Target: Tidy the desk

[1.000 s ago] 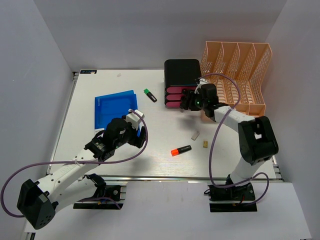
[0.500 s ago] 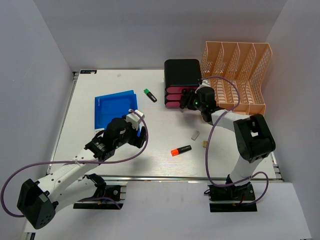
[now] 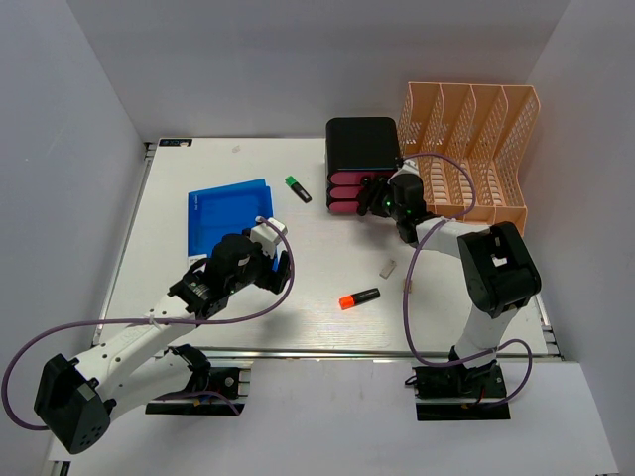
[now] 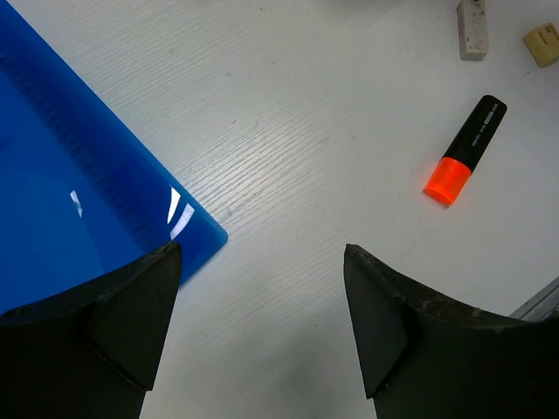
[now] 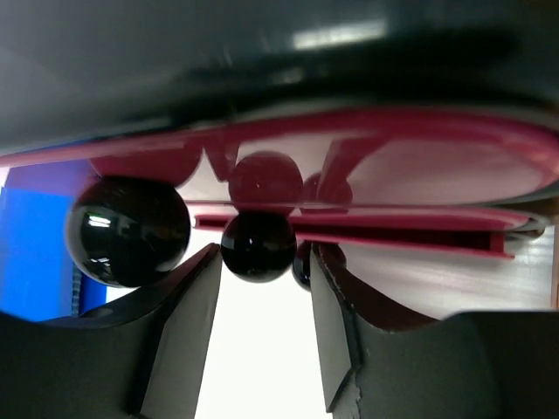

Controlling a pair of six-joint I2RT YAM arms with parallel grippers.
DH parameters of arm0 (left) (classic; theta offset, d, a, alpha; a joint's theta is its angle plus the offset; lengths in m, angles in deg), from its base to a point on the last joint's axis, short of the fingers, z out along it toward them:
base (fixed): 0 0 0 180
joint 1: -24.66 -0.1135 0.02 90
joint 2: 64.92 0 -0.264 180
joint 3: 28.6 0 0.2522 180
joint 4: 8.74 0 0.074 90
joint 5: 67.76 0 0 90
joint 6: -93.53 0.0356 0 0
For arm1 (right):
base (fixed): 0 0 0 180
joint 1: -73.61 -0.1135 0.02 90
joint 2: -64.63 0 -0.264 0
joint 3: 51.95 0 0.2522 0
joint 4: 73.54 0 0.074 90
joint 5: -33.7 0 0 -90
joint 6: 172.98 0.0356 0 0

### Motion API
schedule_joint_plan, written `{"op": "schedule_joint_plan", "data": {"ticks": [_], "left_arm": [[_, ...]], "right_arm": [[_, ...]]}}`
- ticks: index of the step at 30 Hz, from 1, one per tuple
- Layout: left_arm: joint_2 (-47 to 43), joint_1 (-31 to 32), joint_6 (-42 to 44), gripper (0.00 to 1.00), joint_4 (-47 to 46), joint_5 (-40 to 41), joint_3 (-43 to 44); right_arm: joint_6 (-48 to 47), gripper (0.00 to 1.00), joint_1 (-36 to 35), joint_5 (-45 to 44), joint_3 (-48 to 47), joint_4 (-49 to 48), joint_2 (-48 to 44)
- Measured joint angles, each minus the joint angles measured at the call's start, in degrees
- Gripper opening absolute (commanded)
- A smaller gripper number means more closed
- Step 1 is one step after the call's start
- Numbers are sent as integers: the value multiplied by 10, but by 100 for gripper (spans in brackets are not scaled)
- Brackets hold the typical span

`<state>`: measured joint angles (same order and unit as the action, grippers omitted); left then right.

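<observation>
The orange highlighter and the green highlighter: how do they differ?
The orange highlighter lies near the front edge of the desk; the green highlighter lies farther back, beside the blue folder. In the top view, the orange one slants up to the right and the green one down to the right. Both have black bodies and lie flat.

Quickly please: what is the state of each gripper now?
Left gripper: open, empty.
Right gripper: fingers around a drawer knob; grip cannot be told.

Left wrist view: blue folder (image 4: 61,175) runs off the left edge; tan block (image 4: 543,42) clipped at right. Right wrist view: black drawer unit (image 5: 262,52) blurred, cropped at top, left and right; contact between right gripper (image 5: 264,255) and black knob (image 5: 258,243) indeterminate.
</observation>
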<state>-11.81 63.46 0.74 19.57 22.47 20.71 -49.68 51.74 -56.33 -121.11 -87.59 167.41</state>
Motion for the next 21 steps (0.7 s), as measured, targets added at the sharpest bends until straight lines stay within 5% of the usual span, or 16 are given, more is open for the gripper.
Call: {"op": "schedule_joint_plan", "data": {"ticks": [6, 10, 12, 21], "left_arm": [[1, 0, 0, 84, 0, 0, 0], [2, 0, 0, 84, 0, 0, 0], [4, 0, 0, 84, 0, 0, 0], [8, 0, 0, 84, 0, 0, 0]], "right_arm": [[0, 44, -1, -6, 0, -11, 0], [-1, 20, 0, -6, 1, -14, 0], [-3, 16, 0, -6, 4, -20, 0], [-5, 13, -1, 4, 75, -63, -42]]}}
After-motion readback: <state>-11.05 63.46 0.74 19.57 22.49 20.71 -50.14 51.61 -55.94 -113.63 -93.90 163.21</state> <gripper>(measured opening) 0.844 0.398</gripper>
